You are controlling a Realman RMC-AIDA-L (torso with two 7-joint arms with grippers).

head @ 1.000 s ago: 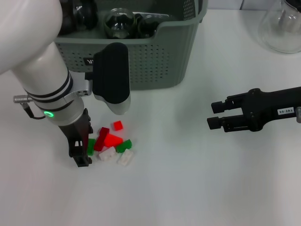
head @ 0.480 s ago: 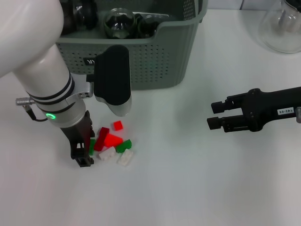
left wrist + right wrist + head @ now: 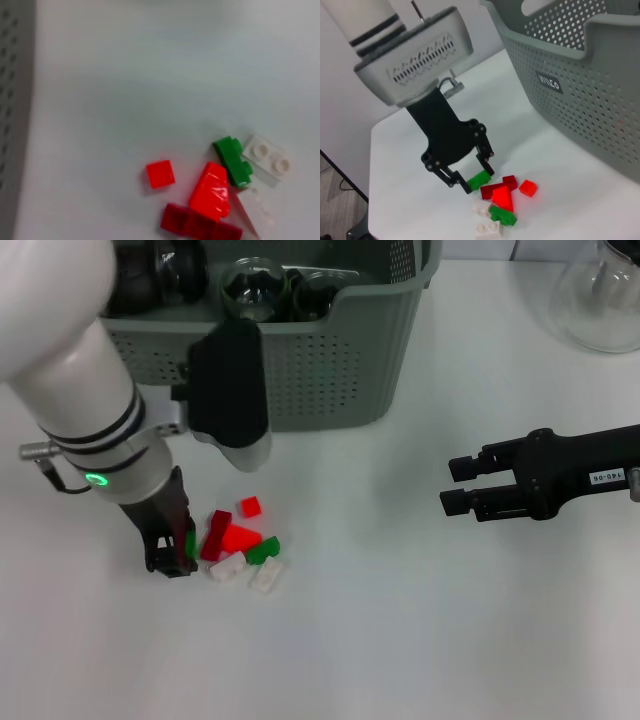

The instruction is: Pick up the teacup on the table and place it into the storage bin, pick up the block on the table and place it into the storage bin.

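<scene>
My left gripper [image 3: 178, 558] stands at the left end of a small pile of blocks, closing on a green block [image 3: 190, 543]. The right wrist view shows the same green block [image 3: 481, 177] between the left gripper's [image 3: 477, 179] black fingers, just above the table. The rest of the pile holds a small red block [image 3: 250, 506], a bright red block [image 3: 240, 537], a second green block [image 3: 264, 551] and white blocks [image 3: 266, 577]. Behind them is the grey-green storage bin [image 3: 330, 370], with a clear glass teacup [image 3: 250, 288] inside. My right gripper [image 3: 456, 485] hovers open at the right, holding nothing.
A clear glass flask [image 3: 605, 300] stands at the far right corner. The bin's perforated wall [image 3: 15, 100] runs close beside the pile in the left wrist view. Bare white table lies between the pile and my right arm.
My left arm has stayed in about the same place, and its gripper has closed partway with the green block between its fingers. The right arm has not moved.
</scene>
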